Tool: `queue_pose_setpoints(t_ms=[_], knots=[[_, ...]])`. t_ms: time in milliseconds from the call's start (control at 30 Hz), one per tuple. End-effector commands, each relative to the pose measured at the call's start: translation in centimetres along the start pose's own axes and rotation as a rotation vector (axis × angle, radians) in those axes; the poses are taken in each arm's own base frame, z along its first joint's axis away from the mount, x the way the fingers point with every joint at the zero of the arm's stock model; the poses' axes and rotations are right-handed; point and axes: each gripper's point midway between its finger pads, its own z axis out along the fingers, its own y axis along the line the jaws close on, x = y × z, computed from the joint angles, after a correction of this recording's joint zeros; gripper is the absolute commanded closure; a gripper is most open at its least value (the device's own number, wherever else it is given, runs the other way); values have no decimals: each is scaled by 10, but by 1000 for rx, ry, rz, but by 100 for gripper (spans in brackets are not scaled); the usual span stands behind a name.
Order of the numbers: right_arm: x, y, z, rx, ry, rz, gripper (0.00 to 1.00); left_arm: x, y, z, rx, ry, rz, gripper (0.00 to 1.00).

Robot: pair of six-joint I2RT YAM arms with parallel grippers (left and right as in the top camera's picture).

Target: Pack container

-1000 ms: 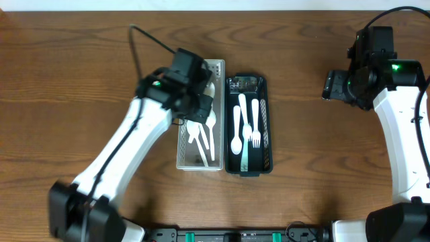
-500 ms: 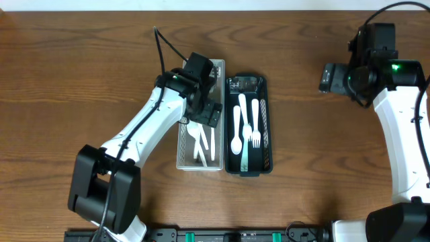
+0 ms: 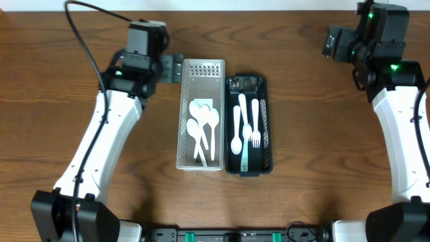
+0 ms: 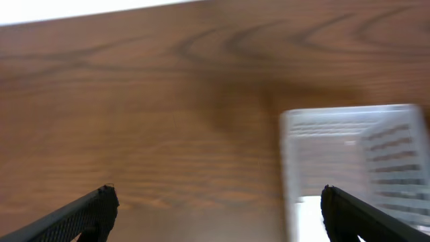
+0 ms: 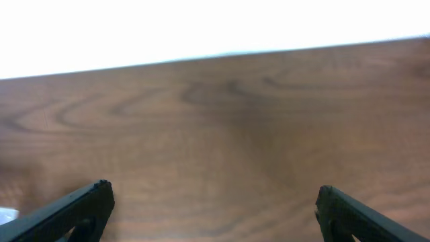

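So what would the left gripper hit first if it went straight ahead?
Probably the bare wooden table, right beside the white basket. The left gripper is open with wood and the basket's left edge between its fingers, though depth is hard to judge.

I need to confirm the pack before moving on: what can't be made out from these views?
Overhead: white plastic spoons overlap in the clear perforated plastic bin; count uncertain.
Overhead: a dark item at the far end of the black plastic tray is too small to identify.
Left wrist: blurred; the bin is cut off by the frame edges, contents unclear.
Right wrist: almost only brown wooden table; no utensils visible.
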Motion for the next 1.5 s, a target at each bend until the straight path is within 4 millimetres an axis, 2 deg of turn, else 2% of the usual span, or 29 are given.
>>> queue_pose_setpoints(t_ms=[0,133,233,400,567,633,833,967,1067,1300,1467], knots=[[-3,-15,-22,75,-14,9,1,-1,29,-16,-76,-3,-1,2],[1,-22,-60,83,-51,31,1,1,43,-48,-90,-67,-62,2],[18,-28,-87,81,-80,45,1,7,47,-79,-88,-136,-76,2],[75,-37,-128,64,-125,60,1,41,53,-124,-78,-267,-132,2],[133,-42,-158,48,-207,30,1,87,57,-152,-77,-380,-135,2],[155,-47,-165,46,-233,32,1,105,57,-157,-76,-413,-140,2],[196,-55,-177,31,-257,36,1,146,57,-155,-75,-423,-142,2],[227,-60,-174,50,-147,13,1,172,55,-144,-78,-320,-124,2],[253,-64,-172,68,-38,-11,1,183,51,-139,-59,-265,-132,2],[255,-64,-172,70,-30,-9,1,200,50,-133,-62,-188,-119,2],[255,-64,-172,70,-30,-9,1,202,50,-133,-62,-179,-117,2]])
